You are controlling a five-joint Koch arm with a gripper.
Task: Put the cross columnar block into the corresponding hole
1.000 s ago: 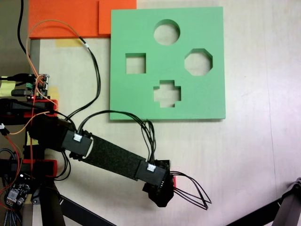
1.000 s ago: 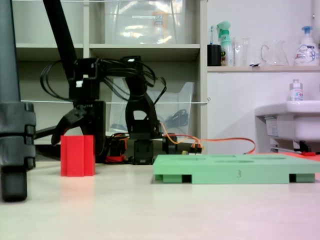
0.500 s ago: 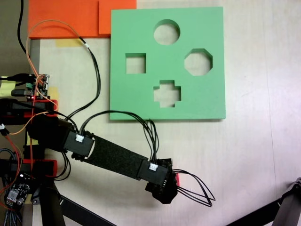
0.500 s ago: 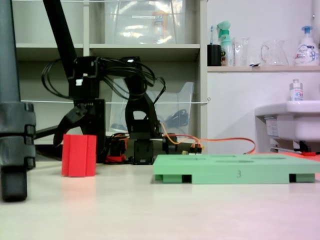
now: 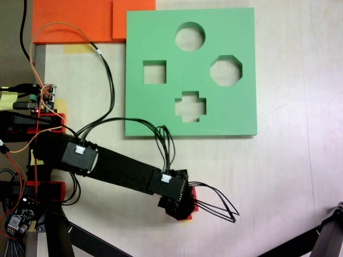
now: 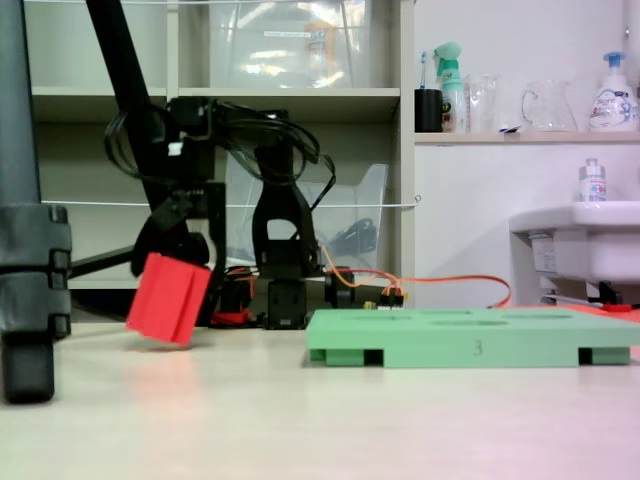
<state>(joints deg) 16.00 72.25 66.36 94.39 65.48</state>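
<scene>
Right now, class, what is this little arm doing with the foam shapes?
The black Koch arm's gripper has picked up the red cross-shaped block. In the side fixed view the block hangs tilted, clear of the tabletop. The green foam board lies flat nearby, and its plus-shaped cutout is empty, as are the round, square and octagonal holes. The block is apart from the board, so carrying it over and fitting it in is not yet done.
</scene>
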